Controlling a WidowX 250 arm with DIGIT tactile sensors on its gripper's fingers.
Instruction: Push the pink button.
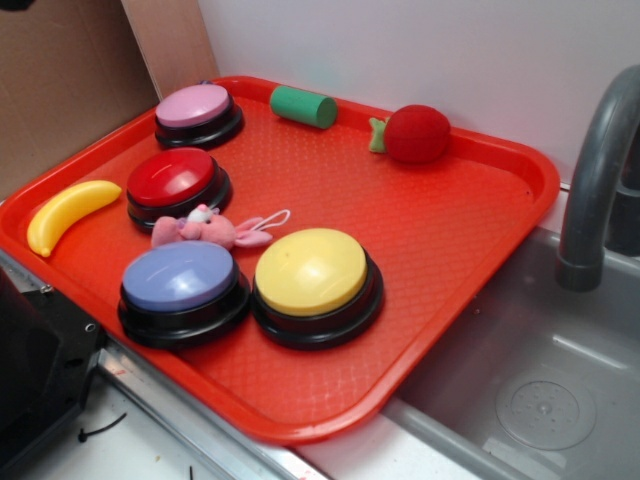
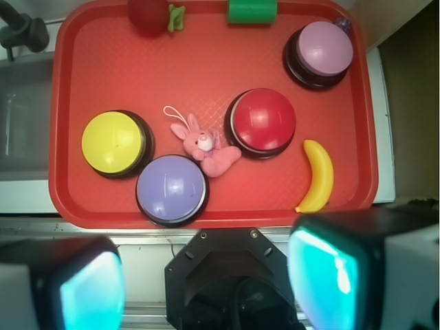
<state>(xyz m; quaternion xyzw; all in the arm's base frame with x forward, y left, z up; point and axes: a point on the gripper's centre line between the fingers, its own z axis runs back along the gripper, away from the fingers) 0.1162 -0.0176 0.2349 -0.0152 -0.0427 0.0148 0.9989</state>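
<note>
Fingers (image 2: 89, 289) spread wide, gripping nothing, gripper (image 2: 206, 289) hanging high over the tray's (image 2: 69, 199) near edge. Nearest: blue button (image 2: 171, 189), yellow button (image 2: 113, 143), bunny (image 2: 206, 148), banana (image 2: 317, 175). Beyond, red button (image 2: 263, 121). Pink button (image 2: 323, 49) in far corner, beside green cylinder (image 2: 251, 11).

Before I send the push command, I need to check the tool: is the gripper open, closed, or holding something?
Gripper: open, fingers spread wide, holding nothing, high above the tray, away from the pink button.
</note>
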